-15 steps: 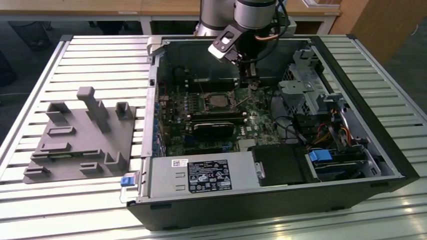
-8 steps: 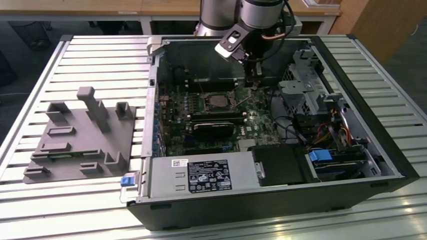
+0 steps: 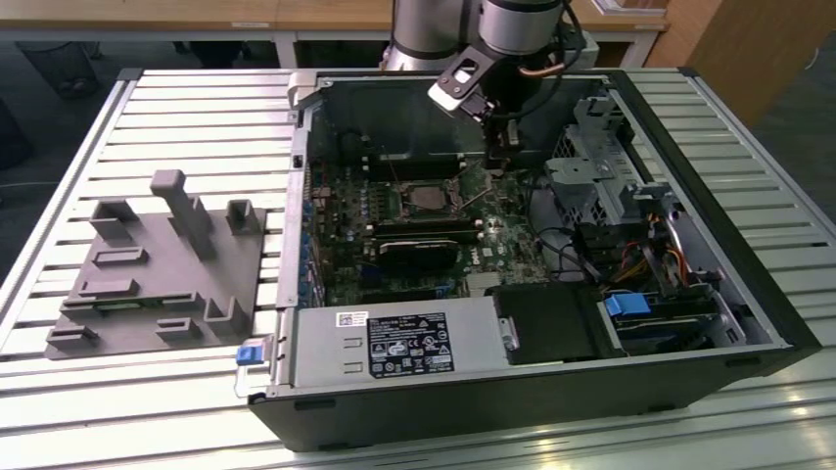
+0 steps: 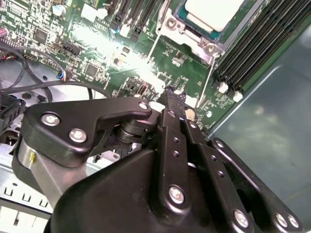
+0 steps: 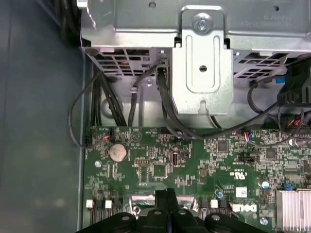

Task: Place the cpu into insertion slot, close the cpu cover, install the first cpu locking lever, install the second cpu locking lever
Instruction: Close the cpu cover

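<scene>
The cpu [image 4: 214, 12] shows as a pale silvery-beige square lying in the insertion slot [image 3: 425, 199] on the green board. The cpu cover [image 4: 190, 38], a dull metal frame, lies around its edge. Two thin wire levers run beside the socket, one [image 4: 154, 46] on the board side and one [image 4: 211, 73] by the memory slots; I cannot tell whether they are latched. My gripper [image 4: 172, 93] hangs inside the case, to the exterior view's right of the socket and just above the board. Its black fingers [image 5: 167, 195] are shut together with nothing between them.
A silver drive cage [image 5: 201, 63] with cables stands past the board's edge. Long black memory slots [image 4: 257, 43] flank the socket. A black cooler block [image 3: 421, 257], a power supply [image 3: 392, 343] and a grey fixture [image 3: 157, 264] on the slatted table are nearby.
</scene>
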Controlling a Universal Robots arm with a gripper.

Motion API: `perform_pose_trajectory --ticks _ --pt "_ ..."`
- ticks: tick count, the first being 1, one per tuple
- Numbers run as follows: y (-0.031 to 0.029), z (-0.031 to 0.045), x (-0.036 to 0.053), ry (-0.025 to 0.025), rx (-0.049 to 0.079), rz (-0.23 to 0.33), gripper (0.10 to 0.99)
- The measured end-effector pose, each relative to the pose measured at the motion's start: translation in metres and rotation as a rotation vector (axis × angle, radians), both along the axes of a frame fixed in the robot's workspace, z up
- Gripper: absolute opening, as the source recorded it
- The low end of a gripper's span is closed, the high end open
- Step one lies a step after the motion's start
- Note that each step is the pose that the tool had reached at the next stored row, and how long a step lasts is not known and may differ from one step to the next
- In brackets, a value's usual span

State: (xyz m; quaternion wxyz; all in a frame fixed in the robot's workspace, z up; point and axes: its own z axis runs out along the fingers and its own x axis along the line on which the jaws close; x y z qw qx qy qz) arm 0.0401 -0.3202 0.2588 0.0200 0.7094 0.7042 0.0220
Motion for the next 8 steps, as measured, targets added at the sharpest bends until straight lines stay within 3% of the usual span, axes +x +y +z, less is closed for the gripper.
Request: perform_pose_trajectory --ticks 8 --pt "0.0012 -0.0026 0.0086 0.0001 0.0 -0.006 0.106"
